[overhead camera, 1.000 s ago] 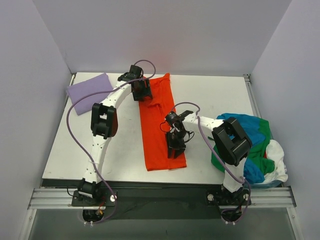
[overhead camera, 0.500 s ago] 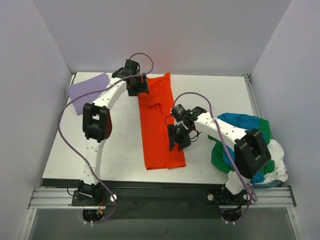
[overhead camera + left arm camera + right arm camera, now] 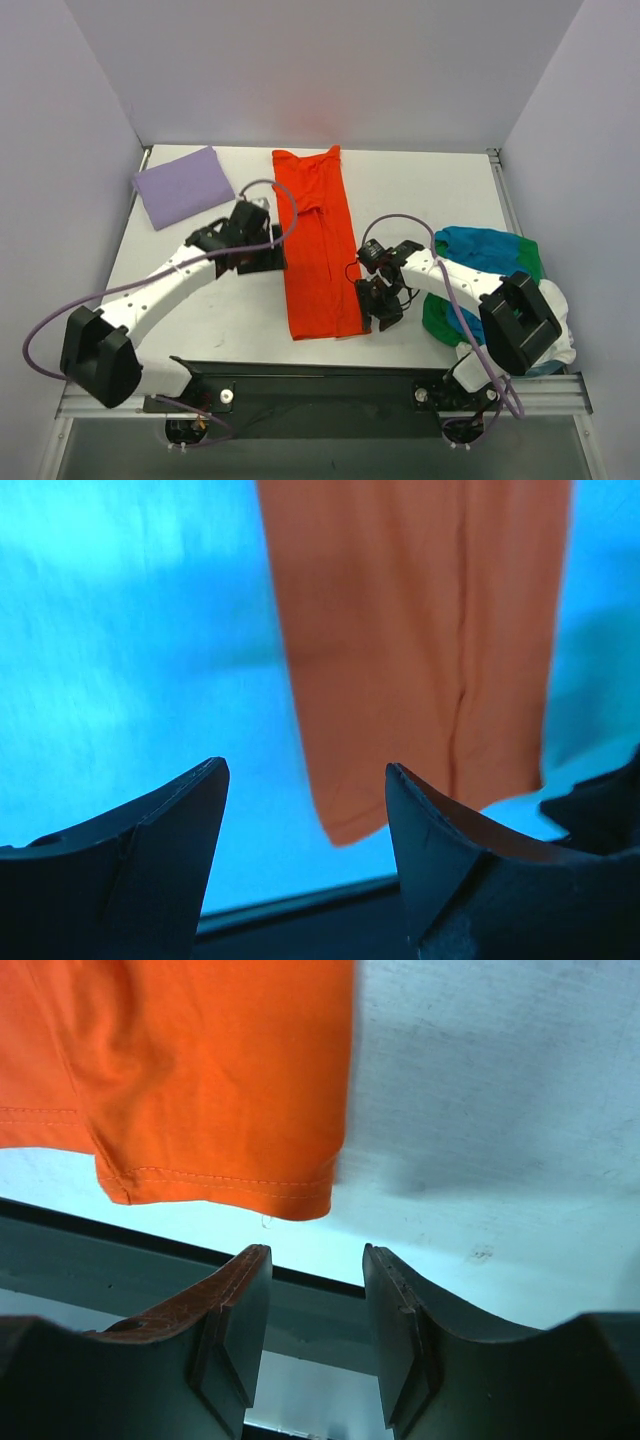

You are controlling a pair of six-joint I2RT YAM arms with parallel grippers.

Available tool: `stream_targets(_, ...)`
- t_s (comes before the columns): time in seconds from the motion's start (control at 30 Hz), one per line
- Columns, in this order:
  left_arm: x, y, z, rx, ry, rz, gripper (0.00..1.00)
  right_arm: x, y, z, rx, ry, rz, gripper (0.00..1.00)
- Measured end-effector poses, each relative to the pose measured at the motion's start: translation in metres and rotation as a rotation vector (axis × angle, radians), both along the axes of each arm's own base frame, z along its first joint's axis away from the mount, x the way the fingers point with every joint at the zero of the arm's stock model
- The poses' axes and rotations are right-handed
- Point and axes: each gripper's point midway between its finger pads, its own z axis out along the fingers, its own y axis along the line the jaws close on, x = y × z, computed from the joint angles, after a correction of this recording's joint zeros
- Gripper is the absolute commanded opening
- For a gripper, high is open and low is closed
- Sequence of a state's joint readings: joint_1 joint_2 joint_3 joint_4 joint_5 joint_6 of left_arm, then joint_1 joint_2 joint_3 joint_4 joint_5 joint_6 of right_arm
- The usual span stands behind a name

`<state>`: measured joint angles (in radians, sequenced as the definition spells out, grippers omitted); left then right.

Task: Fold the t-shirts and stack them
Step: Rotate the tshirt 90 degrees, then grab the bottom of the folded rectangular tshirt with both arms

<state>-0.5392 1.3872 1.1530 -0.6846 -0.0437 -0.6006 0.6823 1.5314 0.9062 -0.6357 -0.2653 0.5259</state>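
The orange-red t-shirt lies folded into a long narrow strip down the middle of the table, also seen in the left wrist view and right wrist view. The lavender t-shirt lies folded at the far left. Blue, green and white shirts lie heaped at the right edge. My left gripper is open and empty, just left of the strip's middle. My right gripper is open and empty, beside the strip's near right corner.
The table's near edge runs just below the strip's bottom hem, with a dark rail beyond it. White walls enclose the table at the left, back and right.
My left gripper has left the strip's far end and swung back toward the near left. My right gripper has moved off the shirt to the near right corner. The strip lies flat.
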Motion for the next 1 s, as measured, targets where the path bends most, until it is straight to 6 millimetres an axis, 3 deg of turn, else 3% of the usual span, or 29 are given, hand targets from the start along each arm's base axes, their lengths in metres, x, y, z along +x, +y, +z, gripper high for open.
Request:
stream_targets(0.13,-0.072,0.003,-0.058,0.051,0.147,-0.016,0.74,0.0,-0.002,-0.006,0.002,-0.016,-0.002,0.4)
stream_targets(0.27,-0.108,0.002,-0.084,0.077,0.225,-0.017,0.74,0.001,-0.002,-0.011,0.006,-0.03,-0.006,0.39)
stream_targets(0.6,-0.115,-0.005,-0.093,0.02,0.239,0.03,0.74,0.008,0.003,-0.02,0.009,-0.038,-0.02,0.34)
stream_targets(0.9,-0.12,-0.015,-0.104,-0.033,0.27,0.024,0.71,0.007,0.002,-0.032,-0.018,-0.01,-0.024,0.13)
stream_targets(1.0,-0.122,-0.019,-0.109,-0.042,0.294,0.018,0.69,0.008,0.003,-0.032,-0.015,-0.011,-0.025,0.12)
